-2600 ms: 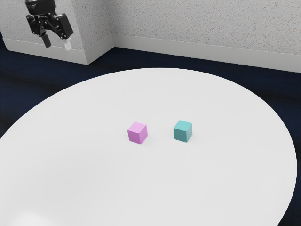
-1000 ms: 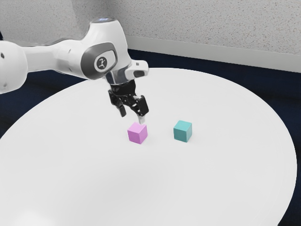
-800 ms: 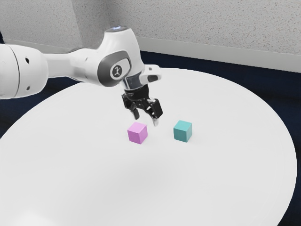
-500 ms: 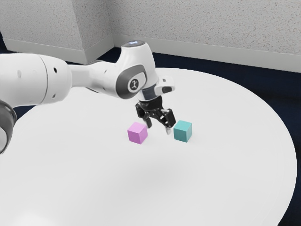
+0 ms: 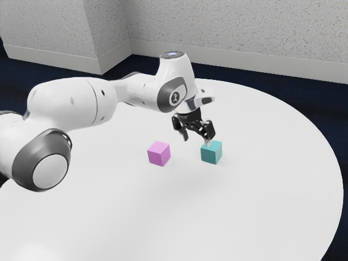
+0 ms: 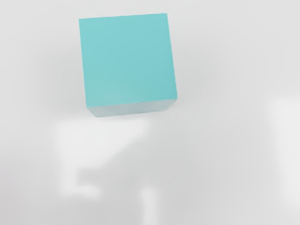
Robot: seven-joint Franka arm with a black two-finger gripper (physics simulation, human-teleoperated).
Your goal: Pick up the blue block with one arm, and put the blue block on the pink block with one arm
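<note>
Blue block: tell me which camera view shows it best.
The wrist view: it looks down on the blue block from close above, whole top face and one side face plain against the white table. The exterior view shows it farther off, on the table, the open gripper just above it, the pink block apart beside it.

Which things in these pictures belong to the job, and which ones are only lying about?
Belonging to the job:
blue block, on the table
pink block, apart from it, toward the exterior view's left
gripper, open, just above the blue block

Not part of it:
table, the bare surface
wall
floor
</note>
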